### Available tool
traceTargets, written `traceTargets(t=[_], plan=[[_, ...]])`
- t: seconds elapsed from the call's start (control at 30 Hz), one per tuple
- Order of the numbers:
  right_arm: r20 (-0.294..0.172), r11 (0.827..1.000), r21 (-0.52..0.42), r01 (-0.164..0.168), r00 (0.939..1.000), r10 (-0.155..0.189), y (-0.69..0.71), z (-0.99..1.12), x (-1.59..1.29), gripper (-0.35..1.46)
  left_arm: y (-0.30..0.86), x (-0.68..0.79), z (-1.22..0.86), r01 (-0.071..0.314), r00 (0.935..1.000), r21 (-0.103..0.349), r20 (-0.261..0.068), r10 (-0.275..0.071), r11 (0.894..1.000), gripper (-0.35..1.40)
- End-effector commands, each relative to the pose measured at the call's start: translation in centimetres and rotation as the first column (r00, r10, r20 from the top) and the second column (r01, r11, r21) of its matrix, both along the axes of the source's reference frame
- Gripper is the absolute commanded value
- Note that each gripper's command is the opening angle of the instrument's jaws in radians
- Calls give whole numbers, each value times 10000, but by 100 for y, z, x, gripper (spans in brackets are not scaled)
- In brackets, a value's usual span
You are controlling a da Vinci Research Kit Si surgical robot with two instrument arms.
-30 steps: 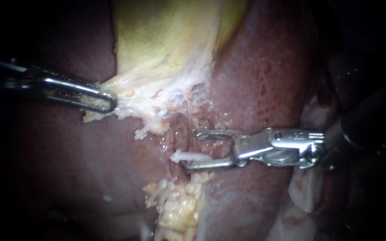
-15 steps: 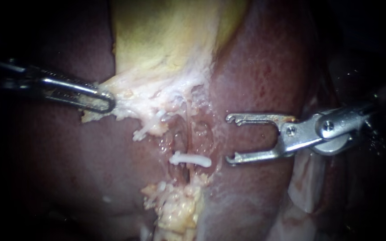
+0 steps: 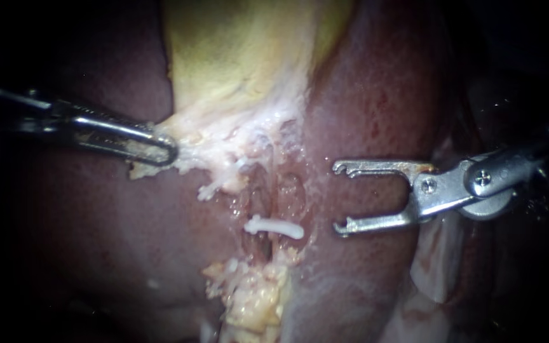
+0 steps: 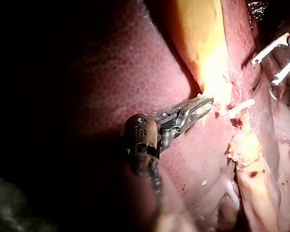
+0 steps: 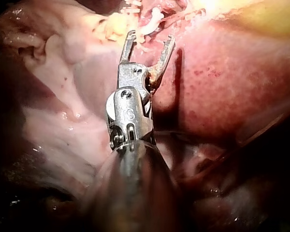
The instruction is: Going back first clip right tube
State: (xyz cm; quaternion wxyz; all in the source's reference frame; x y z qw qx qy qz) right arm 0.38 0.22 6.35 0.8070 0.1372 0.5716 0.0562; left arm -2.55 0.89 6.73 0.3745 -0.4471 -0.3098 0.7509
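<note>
A white clip (image 3: 274,227) lies across a tube (image 3: 259,194) in the pale dissected bed below the yellow gallbladder (image 3: 236,57); I cannot tell which tube it grips. My right instrument (image 3: 341,197) stands to the right of the clip, clear of it, its jaws open and empty. In the right wrist view the same open jaws (image 5: 151,37) sit just short of the clip (image 5: 152,21). My left instrument (image 3: 160,149) is shut on the whitish tissue at the gallbladder's lower edge, also seen in the left wrist view (image 4: 203,104).
Dark red liver (image 3: 376,95) surrounds the bed on both sides. A lump of yellow fat (image 3: 252,298) lies below the clip. Pale folded tissue (image 3: 436,267) sits under my right instrument's wrist.
My right instrument has let go of the clip and drawn back to the right with its jaws open. The clip stays on the tube. My left instrument has shifted slightly to the right.
</note>
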Motion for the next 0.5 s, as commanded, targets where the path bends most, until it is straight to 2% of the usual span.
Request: traceTargets(t=[0.03, 0.2, 0.5], plan=[[-1, 10000, 2, -1, 10000, 1, 0, 0, 0, 50, -1, -3, 5, -24, 10000, -10, -18, 24, 10000, -35], [-2, 10000, 2, 0, 10000, 0, 0, 0, 0, 50, -3, -8, 15, -77, 10000, -22, 4, 77, 10000, -35], [4, 10000, -17, -6, 10000, 6, -2, 2, 2, 50, -2, -5, 12, -94, 10000, -7, 19, 94, 10000, -35]])
